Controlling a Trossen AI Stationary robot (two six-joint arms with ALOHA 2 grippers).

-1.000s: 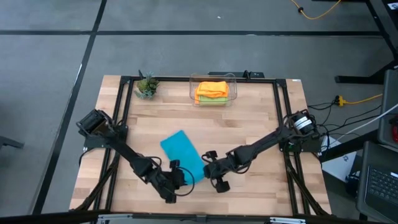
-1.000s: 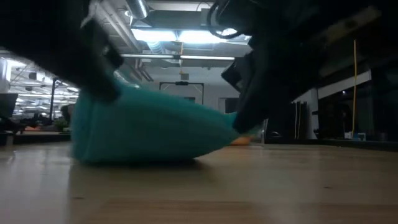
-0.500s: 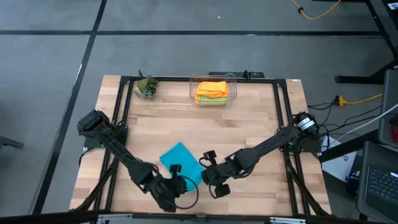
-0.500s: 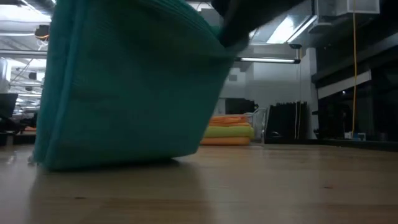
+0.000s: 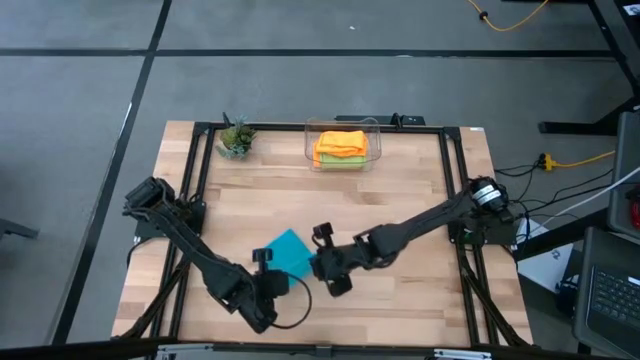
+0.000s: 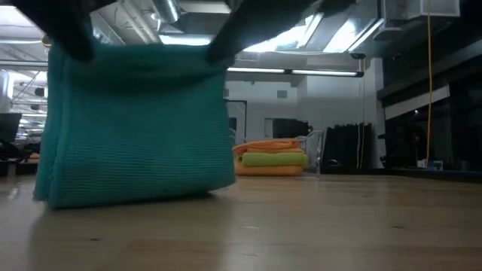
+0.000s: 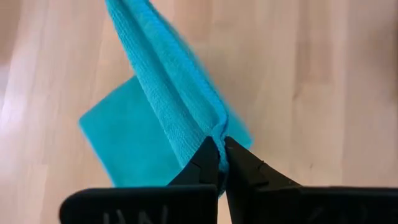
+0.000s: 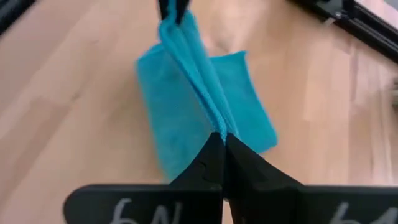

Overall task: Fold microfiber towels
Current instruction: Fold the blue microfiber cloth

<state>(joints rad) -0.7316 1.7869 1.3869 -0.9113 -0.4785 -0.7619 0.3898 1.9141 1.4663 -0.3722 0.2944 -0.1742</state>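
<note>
A teal blue towel (image 5: 287,250) is held up between my two grippers near the table's middle front. In the low view the towel (image 6: 135,128) hangs like a curtain, and its lower fold (image 6: 128,197) rests on the table. My left gripper (image 5: 263,266) is shut on its left top corner. My right gripper (image 5: 318,254) is shut on its right top corner. Two orange towels and a lime green one (image 5: 341,147) lie stacked in a clear bin at the far edge. My left gripper pinches the towel's doubled top edge at one end (image 7: 214,132) between its two fingertips. The edge runs taut away toward the other gripper. The rest hangs below, and the lower part lies on the table. My right gripper pinches the other end of the same doubled top edge (image 8: 217,127) between its two fingertips. The layers hang down on both sides of the edge. The edge is drawn taut toward my left gripper (image 8: 174,9).
The clear bin (image 5: 372,140) with the stacked towels stands at the far middle, and also shows in the low view (image 6: 273,158). A small potted plant (image 5: 236,138) stands at the far left. Bare wood lies on the right and at the near edge.
Both grippers have gone up, then toward the table's left and far edge, staying shut on the towel. The towel's near end has been lifted off the table and carried over its far part, which stayed down. It now hangs doubled and covers less of the table.
</note>
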